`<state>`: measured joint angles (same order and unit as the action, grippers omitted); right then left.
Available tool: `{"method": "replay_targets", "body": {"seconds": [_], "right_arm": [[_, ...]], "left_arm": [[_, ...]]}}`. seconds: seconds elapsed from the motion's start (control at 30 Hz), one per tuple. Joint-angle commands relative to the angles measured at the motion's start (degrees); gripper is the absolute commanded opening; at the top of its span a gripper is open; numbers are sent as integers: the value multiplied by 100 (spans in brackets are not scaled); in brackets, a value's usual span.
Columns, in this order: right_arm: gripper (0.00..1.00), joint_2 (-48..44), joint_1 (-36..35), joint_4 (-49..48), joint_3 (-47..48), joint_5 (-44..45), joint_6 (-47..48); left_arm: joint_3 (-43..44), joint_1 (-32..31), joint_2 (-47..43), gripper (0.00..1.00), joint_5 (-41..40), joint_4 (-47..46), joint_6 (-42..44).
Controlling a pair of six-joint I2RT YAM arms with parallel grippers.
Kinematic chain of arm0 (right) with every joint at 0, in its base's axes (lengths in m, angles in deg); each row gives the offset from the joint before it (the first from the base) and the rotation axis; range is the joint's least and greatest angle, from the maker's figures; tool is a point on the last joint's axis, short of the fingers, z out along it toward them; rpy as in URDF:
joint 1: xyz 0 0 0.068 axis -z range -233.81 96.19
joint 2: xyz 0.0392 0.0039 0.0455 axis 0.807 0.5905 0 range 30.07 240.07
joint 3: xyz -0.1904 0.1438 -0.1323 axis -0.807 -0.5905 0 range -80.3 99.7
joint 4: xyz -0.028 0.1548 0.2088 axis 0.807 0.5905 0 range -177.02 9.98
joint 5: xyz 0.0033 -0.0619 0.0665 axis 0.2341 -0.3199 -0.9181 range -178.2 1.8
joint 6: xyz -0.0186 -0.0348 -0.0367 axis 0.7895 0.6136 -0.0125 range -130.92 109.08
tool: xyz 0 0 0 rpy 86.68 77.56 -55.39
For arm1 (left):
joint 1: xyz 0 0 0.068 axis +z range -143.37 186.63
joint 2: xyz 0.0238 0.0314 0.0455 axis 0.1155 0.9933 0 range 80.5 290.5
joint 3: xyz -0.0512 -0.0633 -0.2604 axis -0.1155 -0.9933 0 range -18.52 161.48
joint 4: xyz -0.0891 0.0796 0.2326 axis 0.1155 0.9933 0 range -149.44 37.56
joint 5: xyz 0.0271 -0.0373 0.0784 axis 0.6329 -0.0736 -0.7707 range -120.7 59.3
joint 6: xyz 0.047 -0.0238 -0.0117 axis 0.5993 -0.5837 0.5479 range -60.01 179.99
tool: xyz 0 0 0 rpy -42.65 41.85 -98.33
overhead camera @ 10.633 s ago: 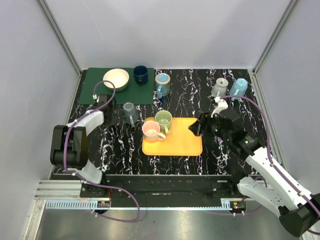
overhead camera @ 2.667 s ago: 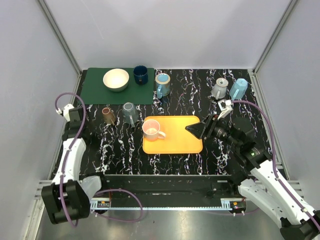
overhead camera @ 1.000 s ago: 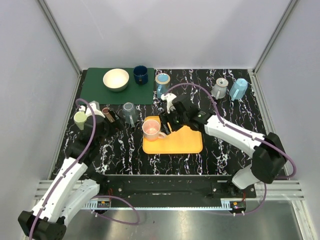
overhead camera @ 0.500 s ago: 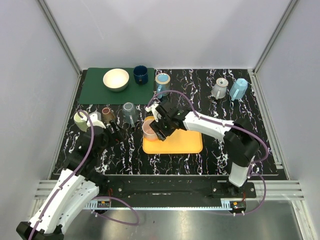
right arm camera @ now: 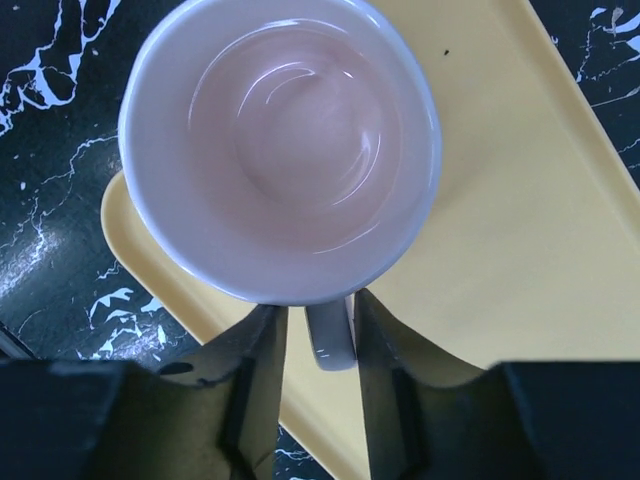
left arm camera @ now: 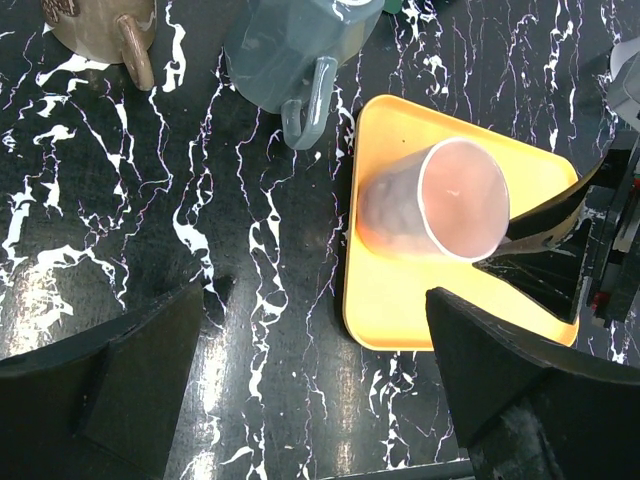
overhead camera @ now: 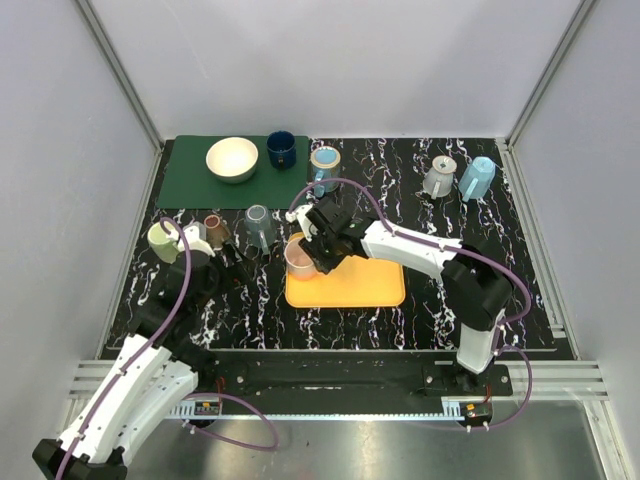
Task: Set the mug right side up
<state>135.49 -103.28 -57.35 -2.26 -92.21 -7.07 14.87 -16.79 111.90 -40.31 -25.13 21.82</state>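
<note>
Since ten seconds ago the right arm has swung from the tray's right side across to its left end, and the green mug that stood on the tray now sits well off to the tray's left, beside the left arm.

My right claw is down at the pink mug, which stands on the tray's left end. Its two fingers straddle the handle. They are drawn in narrow, with one finger against the handle and a sliver of yellow showing past the other, so I read it as not yet clamped. My left claw hangs spread wide over the table just left of the tray, with nothing in it.

As for progress, I judge the turning is done or all but done. The right wrist camera looks straight down into the pink hollow, so the mouth faces up. From the left wrist the cup looks to lean, though that may only be the camera's slant. What comes next, I'd say, is closing on the handle.

I can't see the mug's base, so I can't tell whether it sits square on the tray. From above, the arm covers the handle. The right fingers are dark blurs up close, and their tips are hard to place.
</note>
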Motion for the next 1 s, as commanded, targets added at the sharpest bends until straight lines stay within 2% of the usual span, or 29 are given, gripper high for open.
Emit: {"method": "replay_targets", "body": {"seconds": [0.0, 0.07, 0.2, 0.37, 0.5, 0.63, 0.83, 0.9, 0.93, 0.97], "right_arm": [[33, 109, -54, -251, 238, -21, 62], [22, 119, -54, -269, 229, -30, 45], [14, 22, -63, -295, 159, -12, 1], [0, -689, -71, -287, -174, 216, -271], [0, -1743, -71, -339, -728, 374, -736], [0, -3094, -71, -506, -1377, 699, -1429], [0, -4414, -19, -734, -1871, 691, -2282], [0, -4635, 165, -769, -2037, 543, -2529], [0, -4889, 297, -848, -2143, 429, -2826], [0, -5022, 455, -953, -2257, 71, -3021]], "left_arm": [[10, -13, 33, 95, 82, -266, 56], [10, -13, 7, 95, 90, -266, 56], [19, -13, 16, 94, 82, -266, 56], [10, -13, 68, 93, 38, -301, 56], [-60, -13, 25, 99, -24, -477, -128], [-253, -13, -107, 99, 230, -1003, -515], [-596, -13, -29, 99, 1371, -2241, -1236], [-762, -13, 77, 99, 1987, -2997, -1473], [-859, -13, 86, 99, 2354, -3661, -1569], [-1069, -31, 60, 99, 2506, -4016, -1797]]}}
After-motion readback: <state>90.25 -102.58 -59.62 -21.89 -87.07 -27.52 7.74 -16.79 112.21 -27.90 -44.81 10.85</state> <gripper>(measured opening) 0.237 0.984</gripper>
